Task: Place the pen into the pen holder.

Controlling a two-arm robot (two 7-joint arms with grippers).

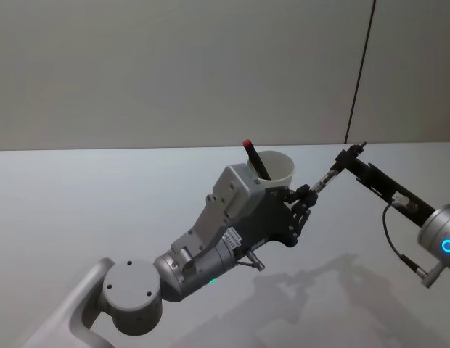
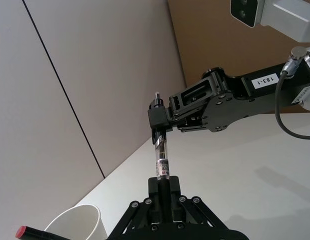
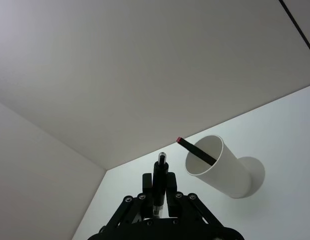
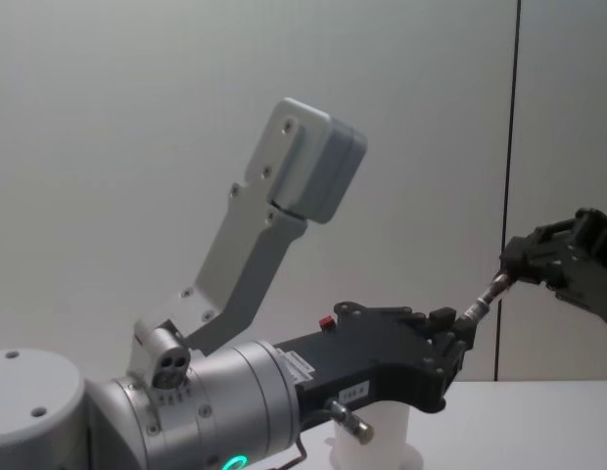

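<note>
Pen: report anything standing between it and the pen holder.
Nothing does, though another pen leans inside the pen holder, red end above the rim. Beside it, left claw and right claw both grip the pen to be placed.

Lighting even and soft, moderately bright, no glare. Head view: the table (image 1: pixel 80 196) carries faint diffuse arm shadows at near right, so the light comes from above. Right wrist view: the pen holder (image 3: pixel 220 167) throws a soft shadow on the table beside its base. Left wrist view: a pale arm shadow lies on the table. Chest view: the near left arm housing is slightly soft.
</note>
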